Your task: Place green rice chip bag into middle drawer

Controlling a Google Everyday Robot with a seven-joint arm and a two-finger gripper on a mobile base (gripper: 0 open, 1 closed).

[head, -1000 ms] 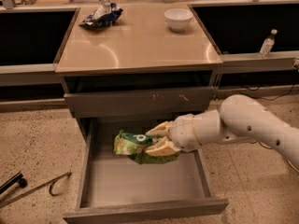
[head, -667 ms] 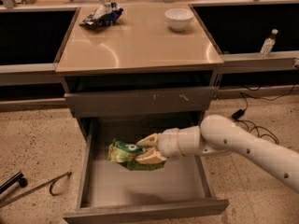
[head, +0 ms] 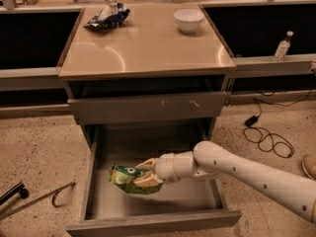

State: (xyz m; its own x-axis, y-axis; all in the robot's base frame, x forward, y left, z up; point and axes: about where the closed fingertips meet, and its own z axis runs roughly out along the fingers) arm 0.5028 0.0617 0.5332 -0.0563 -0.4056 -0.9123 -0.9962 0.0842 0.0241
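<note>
The green rice chip bag (head: 127, 177) is held by my gripper (head: 146, 173) inside the open middle drawer (head: 153, 222), over the left part of its grey floor. My white arm reaches in from the right. The fingers are closed on the bag's right end. Whether the bag touches the drawer floor I cannot tell.
A dark blue and silver snack bag (head: 106, 16) and a white bowl (head: 188, 19) sit on the tan cabinet top (head: 148, 48). The closed upper drawer front (head: 148, 106) is just above my arm. A water bottle (head: 282, 45), floor cables (head: 264, 135) and a metal rod (head: 37, 199) lie around.
My gripper has carried the green bag leftward and lower into the drawer, and the arm has stretched further in.
</note>
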